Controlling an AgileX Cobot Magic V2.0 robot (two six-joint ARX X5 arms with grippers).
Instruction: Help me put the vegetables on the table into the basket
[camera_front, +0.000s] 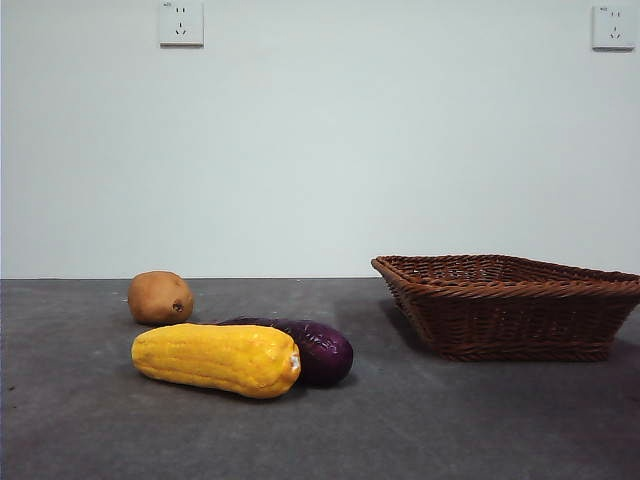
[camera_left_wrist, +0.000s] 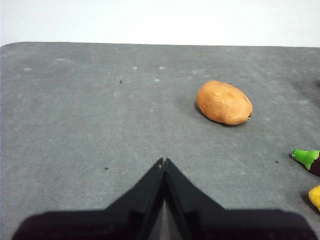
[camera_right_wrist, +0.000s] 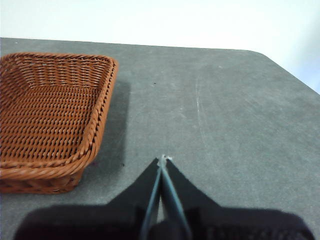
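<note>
A yellow corn cob (camera_front: 217, 359) lies on the dark grey table (camera_front: 90, 420) at the front left, with a purple eggplant (camera_front: 318, 349) right behind it and touching it. A brown potato (camera_front: 159, 297) sits farther back on the left. The wicker basket (camera_front: 505, 305) stands empty at the right. My left gripper (camera_left_wrist: 164, 161) is shut and holds nothing; the potato (camera_left_wrist: 224, 102) lies ahead of it, and the eggplant's green stem (camera_left_wrist: 306, 157) and a bit of corn (camera_left_wrist: 315, 196) show at the frame's edge. My right gripper (camera_right_wrist: 163, 159) is shut and empty beside the basket (camera_right_wrist: 47, 112).
Two wall sockets (camera_front: 181, 23) (camera_front: 613, 27) sit high on the white wall behind. The table's rounded corner (camera_right_wrist: 270, 57) shows in the right wrist view. Neither arm appears in the front view.
</note>
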